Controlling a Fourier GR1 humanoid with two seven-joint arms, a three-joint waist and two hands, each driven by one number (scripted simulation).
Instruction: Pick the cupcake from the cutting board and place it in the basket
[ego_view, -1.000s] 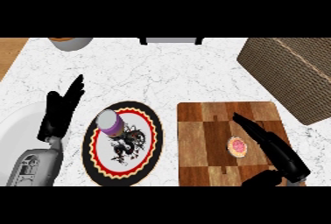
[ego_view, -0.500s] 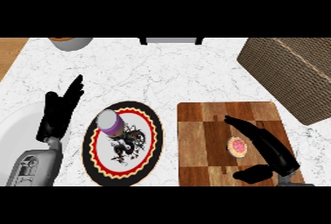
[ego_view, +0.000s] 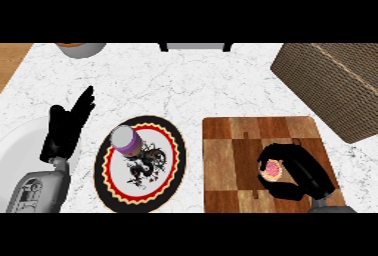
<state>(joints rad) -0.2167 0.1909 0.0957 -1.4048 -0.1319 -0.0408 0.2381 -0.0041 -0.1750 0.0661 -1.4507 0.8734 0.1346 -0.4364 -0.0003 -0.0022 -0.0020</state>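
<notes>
The cupcake (ego_view: 273, 170), pink-topped, sits on the wooden cutting board (ego_view: 236, 150) at the right. My right hand (ego_view: 299, 172) has its fingers and thumb curled round the cupcake, its pink top still showing. The woven brown basket (ego_view: 332, 85) stands at the upper right, beyond the board. My left hand (ego_view: 66, 127) rests open at the left, fingers pointing up, holding nothing.
A round patterned plate (ego_view: 144, 172) lies left of the board with a purple and grey cup (ego_view: 127, 140) on it. A bowl (ego_view: 80, 48) shows at the counter's far left edge. A white rounded object (ego_view: 15, 150) sits at the left border.
My right hand has closed its fingers round the cupcake, where before they lay straight beside it. The left hand has not moved.
</notes>
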